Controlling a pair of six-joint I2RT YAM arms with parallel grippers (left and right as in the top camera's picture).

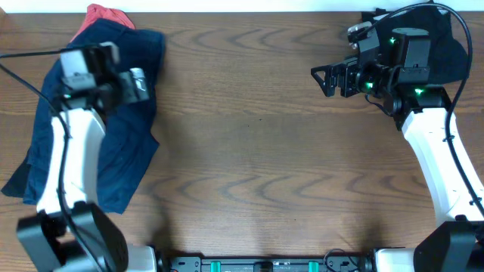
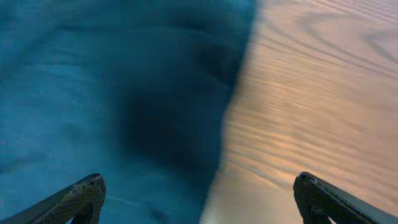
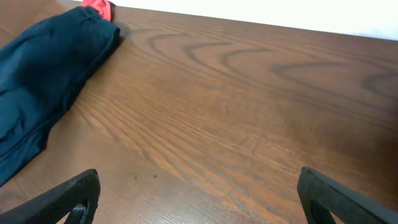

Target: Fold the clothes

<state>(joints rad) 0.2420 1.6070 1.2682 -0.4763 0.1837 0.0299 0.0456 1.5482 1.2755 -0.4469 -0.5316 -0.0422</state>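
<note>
Left end effector (image 2: pixel 199 185) spread wide, holding nothing, with the navy clothes (image 1: pixel 125 155) right beneath it. Right end effector (image 3: pixel 199 180) gapes empty too, the clothes well apart from it across the tabletop (image 3: pixel 249 112).

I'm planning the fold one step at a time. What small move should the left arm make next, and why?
Probably lower the left gripper onto the edge of the navy clothes and close on it. Its jaws are open and empty, hovering right over where the cloth meets the wooden table, so nothing is gripped yet.
</note>
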